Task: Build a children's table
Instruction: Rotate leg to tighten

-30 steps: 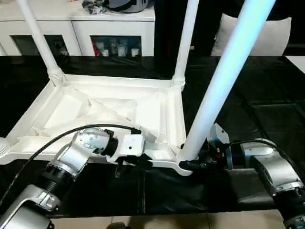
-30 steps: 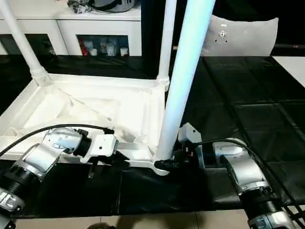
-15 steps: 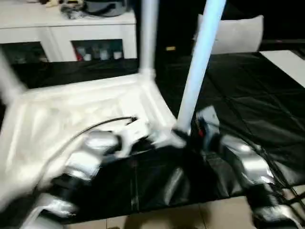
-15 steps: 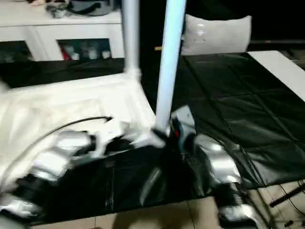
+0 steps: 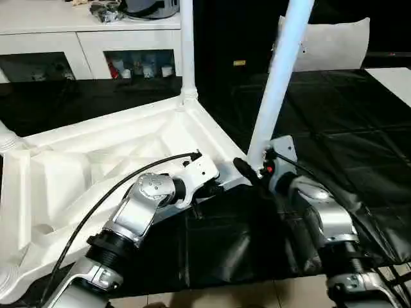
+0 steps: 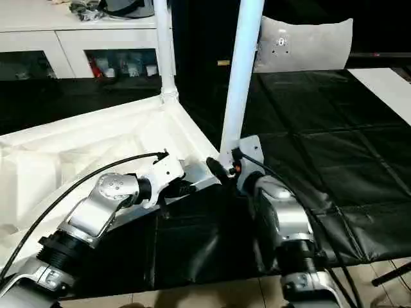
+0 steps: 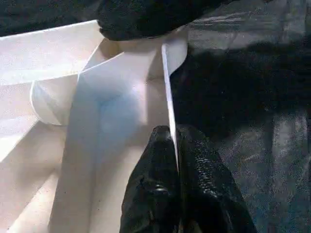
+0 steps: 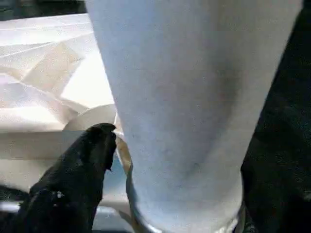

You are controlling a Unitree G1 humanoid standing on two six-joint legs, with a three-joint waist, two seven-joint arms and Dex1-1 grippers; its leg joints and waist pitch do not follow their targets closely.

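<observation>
The children's table lies upside down on the black mat, its ribbed white top (image 5: 96,160) facing up. One long white leg (image 5: 279,83) rises from the near right corner socket and another leg (image 5: 187,45) from the far corner. My left gripper (image 7: 174,133) is shut on the top's thin near rim (image 7: 167,82), close to that near right corner. My right gripper (image 5: 253,168) stands open around the base of the near right leg, and one black finger (image 8: 82,179) sits just beside it.
A white cabinet with glass doors (image 5: 83,45) runs along the back left. A pale flat panel stands behind the mat at the back right. The black mat (image 5: 347,128) stretches to the right, and the mat's front edge meets the floor (image 5: 225,298) near me.
The table has swung round on the mat, its near right corner now further from me, with both grippers still at that corner. The view has also shifted.
</observation>
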